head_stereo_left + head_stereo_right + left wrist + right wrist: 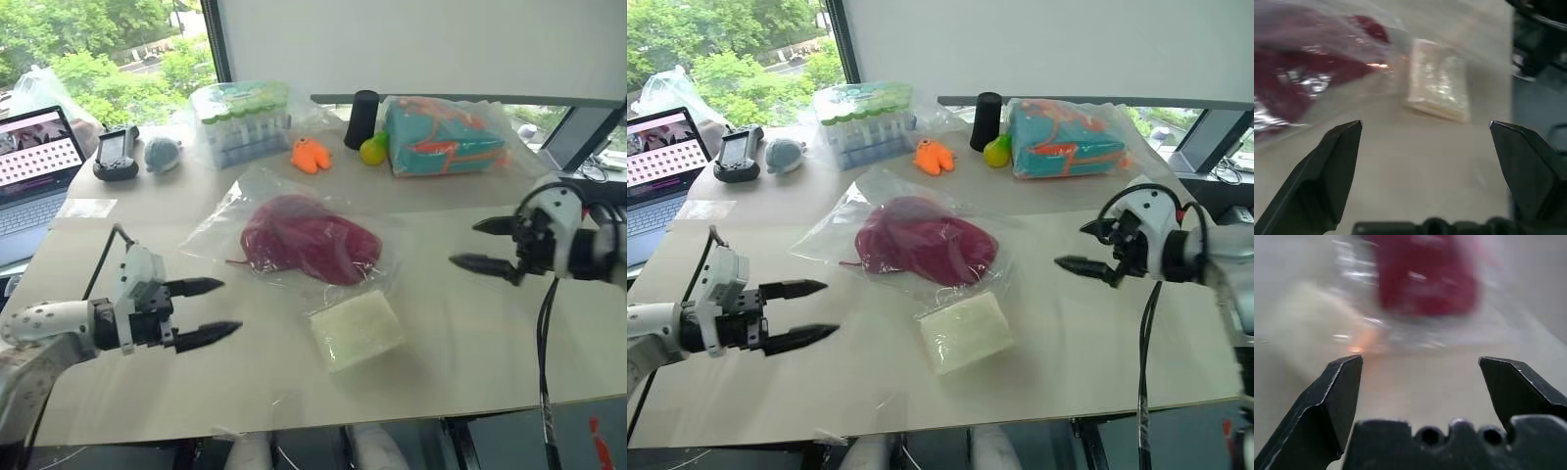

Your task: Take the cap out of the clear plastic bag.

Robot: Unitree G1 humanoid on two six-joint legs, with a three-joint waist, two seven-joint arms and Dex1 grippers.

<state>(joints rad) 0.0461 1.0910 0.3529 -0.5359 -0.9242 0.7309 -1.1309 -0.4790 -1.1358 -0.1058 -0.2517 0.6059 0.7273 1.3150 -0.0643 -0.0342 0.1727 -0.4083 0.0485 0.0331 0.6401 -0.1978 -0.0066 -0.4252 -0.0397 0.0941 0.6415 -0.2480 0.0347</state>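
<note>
A maroon cap [309,238] is seen sealed inside a clear plastic bag [227,217] laid flat near the middle of a pale table [470,343]. Touching the bag's near corner, a whitish wrapped block [356,328] is set. The left gripper [201,311] is held above the table to the left of the bag, fingers spread wide and empty, pointed toward it. The right gripper [477,244] is poised well to the right of the bag, likewise wide open and holding nothing. Beyond the bag, an orange toy [310,154], a black cylinder [361,119], a bagged rack of tubes [240,121] and a bag with teal-orange contents [441,135] are lined up. Far left of the bag, a laptop [34,162] is placed.
</note>
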